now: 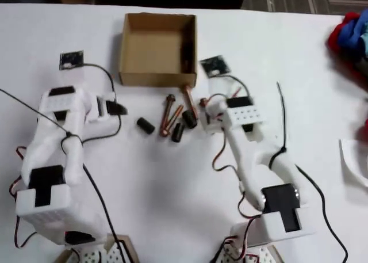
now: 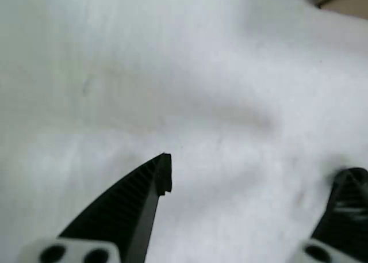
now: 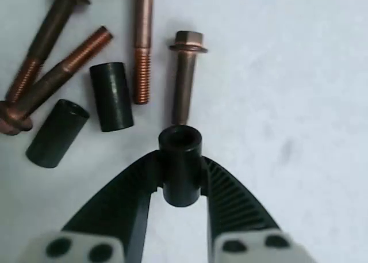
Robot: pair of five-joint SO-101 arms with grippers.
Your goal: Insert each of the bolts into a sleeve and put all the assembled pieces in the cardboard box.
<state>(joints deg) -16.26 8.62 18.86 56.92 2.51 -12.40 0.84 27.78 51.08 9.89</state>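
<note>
Box first: the brown cardboard box (image 1: pixel 155 77) sits open at the far side of the white table (image 1: pixel 172 188). Against its inner wall on my right arm's side there's one dark upright shape (image 1: pixel 187 51), and I can't make out what it is. Now my right gripper (image 3: pixel 181 162): it's pinched tight on a black cylindrical sleeve (image 3: pixel 180 143), a finger on each side, open bore facing forward. Just ahead of that bore lies a copper-coloured bolt (image 3: pixel 185 73), shank end towards the sleeve, flanged hex head away, roughly in line with it. Whether the two touch, I can't tell. Next to it lie three long copper-coloured bolts (image 3: pixel 142 38), two of them meeting in a narrow V. Two loose black sleeves (image 3: pixel 111 96) lie among them, one just beside a threaded tip. From above, a fourth black sleeve (image 1: pixel 145 125) lies a little apart from the cluster, on my left arm's side. My left gripper (image 2: pixel 253 168) has its fingers spread wide over bare tabletop, off to the side of the bolts, in front of the box's corner.
</note>
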